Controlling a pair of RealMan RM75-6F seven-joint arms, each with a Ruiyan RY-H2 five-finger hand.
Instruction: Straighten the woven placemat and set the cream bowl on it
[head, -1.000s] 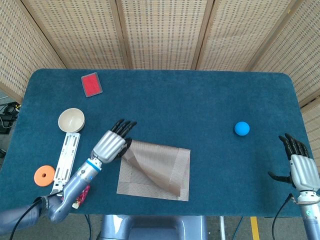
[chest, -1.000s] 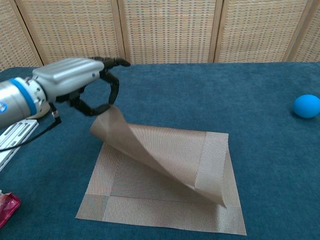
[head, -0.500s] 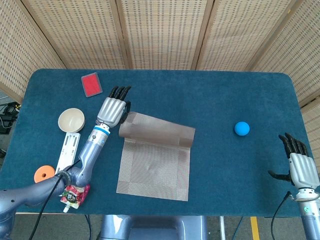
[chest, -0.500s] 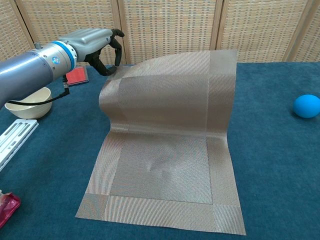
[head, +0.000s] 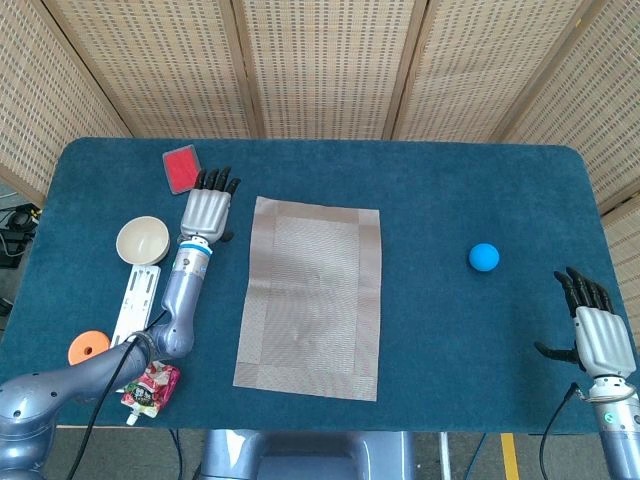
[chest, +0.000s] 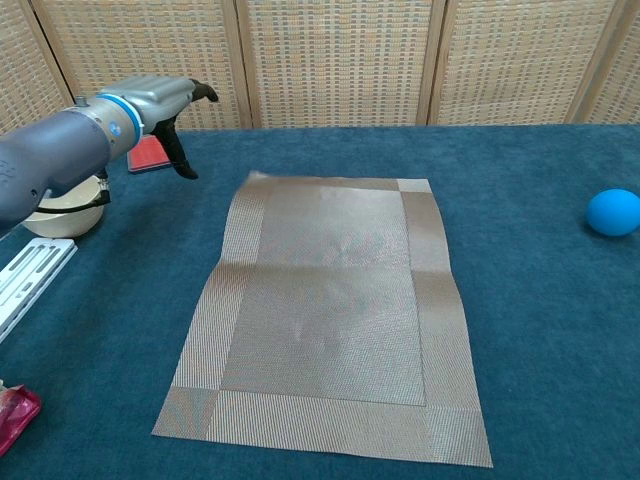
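Observation:
The woven placemat (head: 312, 295) (chest: 330, 310) lies flat and unfolded in the middle of the blue table, its long side running front to back. The cream bowl (head: 142, 240) (chest: 62, 215) stands to its left, apart from it. My left hand (head: 206, 206) (chest: 165, 105) hovers just left of the mat's far left corner, fingers spread, holding nothing. My right hand (head: 594, 328) hovers near the table's right front edge, fingers apart and empty; the chest view does not show it.
A red card (head: 183, 168) lies at the far left. A white strip (head: 134, 310), an orange ring (head: 88, 349) and a red packet (head: 150, 386) sit near the left front. A blue ball (head: 484, 257) (chest: 612, 212) lies on the right.
My left hand carried the folded-over flap up and away, laid the placemat out flat, then let go of its corner and moved off to the left. The right hand stayed put.

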